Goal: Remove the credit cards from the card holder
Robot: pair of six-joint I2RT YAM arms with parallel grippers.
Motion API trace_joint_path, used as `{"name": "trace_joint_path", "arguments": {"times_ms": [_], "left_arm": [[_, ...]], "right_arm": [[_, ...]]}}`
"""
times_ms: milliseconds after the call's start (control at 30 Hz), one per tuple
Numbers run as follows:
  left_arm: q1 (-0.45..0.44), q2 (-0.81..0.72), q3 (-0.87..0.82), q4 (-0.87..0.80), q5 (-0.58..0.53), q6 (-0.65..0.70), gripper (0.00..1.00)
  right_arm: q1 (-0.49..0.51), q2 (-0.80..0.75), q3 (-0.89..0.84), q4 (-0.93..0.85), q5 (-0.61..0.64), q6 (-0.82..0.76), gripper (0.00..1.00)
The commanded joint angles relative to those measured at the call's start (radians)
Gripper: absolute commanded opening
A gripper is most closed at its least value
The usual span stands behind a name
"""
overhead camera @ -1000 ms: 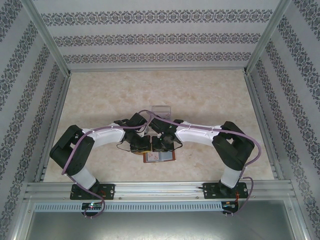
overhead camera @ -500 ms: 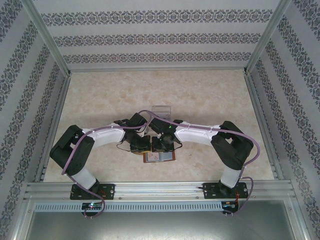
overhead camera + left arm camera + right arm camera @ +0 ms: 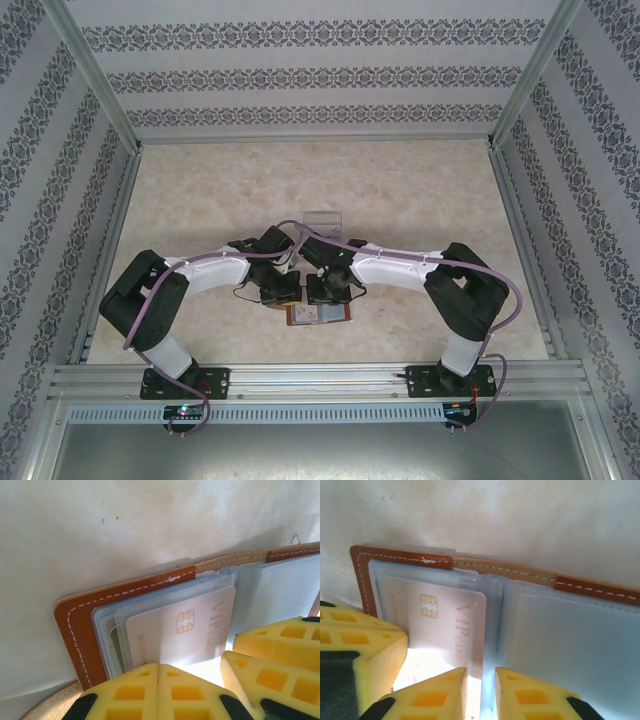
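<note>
Little has shifted: left hand (image 3: 158, 674), clenched, pins the card holder (image 3: 75, 630); right hand (image 3: 480, 679) has its open fingers at the edge of the credit card (image 3: 445, 622), not yet out.

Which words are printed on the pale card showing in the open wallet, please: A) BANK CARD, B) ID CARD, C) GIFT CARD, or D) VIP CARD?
D: in the left wrist view, gold letters reading "VIP CARD" run along the card, which sits in a clear sleeve of the wallet.
</note>
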Motion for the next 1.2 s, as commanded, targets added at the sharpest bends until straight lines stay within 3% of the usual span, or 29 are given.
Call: {"name": "trace_joint_path", "arguments": {"times_ms": [0, 367, 633, 1167], "left_arm": [[-0.009, -0.009, -0.001, -0.033, -0.035, 0.007, 0.05], [-0.009, -0.018, -0.008, -0.033, -0.034, 0.007, 0.05], [-0.009, -0.029, -0.01, -0.038, -0.038, 0.008, 0.05], [-0.009, -0.039, -0.006, -0.068, -0.062, 0.018, 0.05]], "right_arm": [[-0.013, -0.03, -0.014, 0.022, -0.01, 0.003, 0.2], [-0.013, 0.019, -0.018, 0.051, -0.022, 0.008, 0.18], [-0.013, 0.044, -0.029, 0.039, -0.001, 0.007, 0.25], [-0.013, -0.043, -0.001, -0.027, 0.043, -0.004, 0.29]]}}
